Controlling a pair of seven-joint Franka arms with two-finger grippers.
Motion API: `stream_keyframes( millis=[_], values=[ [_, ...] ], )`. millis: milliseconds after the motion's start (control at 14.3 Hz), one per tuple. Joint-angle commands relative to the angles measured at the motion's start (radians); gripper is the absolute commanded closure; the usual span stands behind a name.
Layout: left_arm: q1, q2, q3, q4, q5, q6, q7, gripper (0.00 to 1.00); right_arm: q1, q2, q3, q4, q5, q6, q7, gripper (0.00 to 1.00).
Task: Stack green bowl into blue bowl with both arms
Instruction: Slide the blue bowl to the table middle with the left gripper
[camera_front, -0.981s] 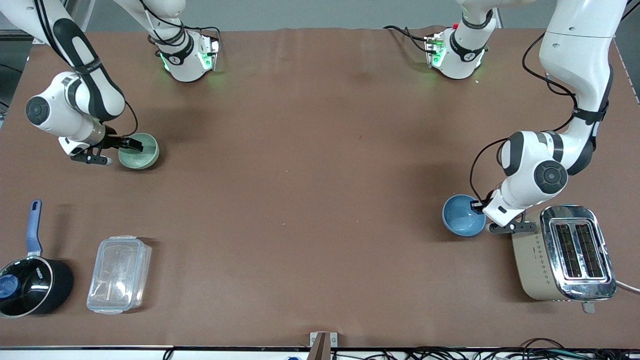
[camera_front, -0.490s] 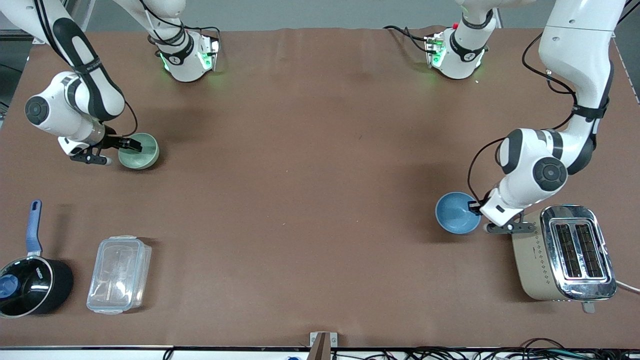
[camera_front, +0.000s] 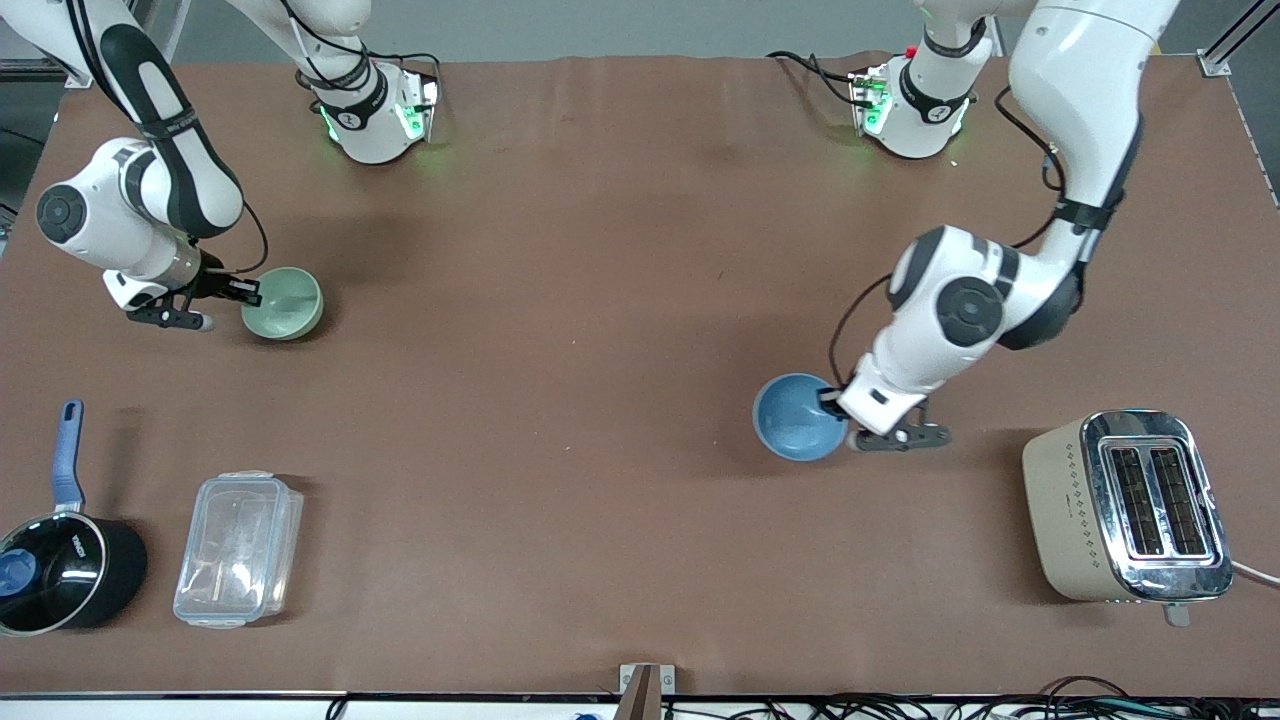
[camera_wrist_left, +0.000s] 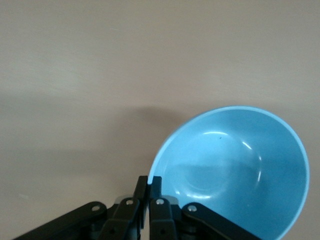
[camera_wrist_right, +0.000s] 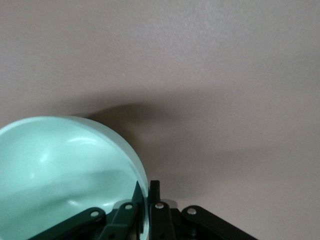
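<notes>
You see the left gripper (camera_front: 832, 404) pinching the blue bowl's (camera_front: 797, 417) rim over open table (camera_front: 560, 330), and the right gripper (camera_front: 246, 291) pinching the green bowl's (camera_front: 284, 302) rim.

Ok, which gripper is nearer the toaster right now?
Left. The left gripper holds the blue bowl beside the toaster; the right gripper grips the green bowl at the right arm's end.

Front camera: high, facing both bases, whole table (camera_front: 600, 250). Wrist cameras: close, looking down; each shares one bowl with front view.
</notes>
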Motion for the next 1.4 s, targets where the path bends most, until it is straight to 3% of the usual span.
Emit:
stream_keyframes(
  millis=[0, 140, 420, 701, 841, 911, 981, 1121, 1331],
  values=[
    [-0.138, 0.081, -0.002, 0.109, 0.01, -0.02, -0.151, 1.0, 0.001, -0.09, 0.01, 0.025, -0.007, -0.119, 0.003, 1.0],
    [-0.239, 0.159, 0.0, 0.195, 0.019, -0.02, -0.269, 1.0, 0.012, -0.141, 0.01, 0.075, -0.006, -0.214, 0.003, 1.0],
    [-0.393, 0.236, 0.007, 0.253, 0.019, -0.02, -0.439, 1.0, 0.052, -0.204, 0.012, 0.265, 0.004, -0.484, 0.003, 1.0],
    [-0.457, 0.255, 0.007, 0.253, 0.017, -0.015, -0.495, 0.99, 0.122, -0.202, 0.012, 0.5, 0.005, -0.693, 0.011, 0.99],
    [-0.47, 0.276, 0.007, 0.253, 0.017, -0.015, -0.509, 0.94, 0.174, -0.201, 0.012, 0.559, 0.005, -0.721, 0.016, 0.99],
    [-0.47, 0.285, 0.007, 0.255, 0.017, -0.013, -0.51, 0.86, 0.199, -0.201, 0.012, 0.571, 0.005, -0.721, 0.026, 0.99],
    [-0.47, 0.287, 0.007, 0.255, 0.017, -0.013, -0.512, 0.7, 0.224, -0.201, 0.012, 0.58, 0.007, -0.721, 0.039, 0.99],
    [-0.468, 0.272, 0.009, 0.266, 0.023, -0.015, -0.509, 0.03, 0.282, -0.198, 0.012, 0.603, 0.02, -0.719, 0.06, 0.99],
    [-0.439, 0.203, 0.015, 0.344, 0.027, -0.12, -0.501, 0.0, 0.363, -0.189, 0.012, 0.628, 0.094, -0.715, 0.13, 0.99]
  ],
)
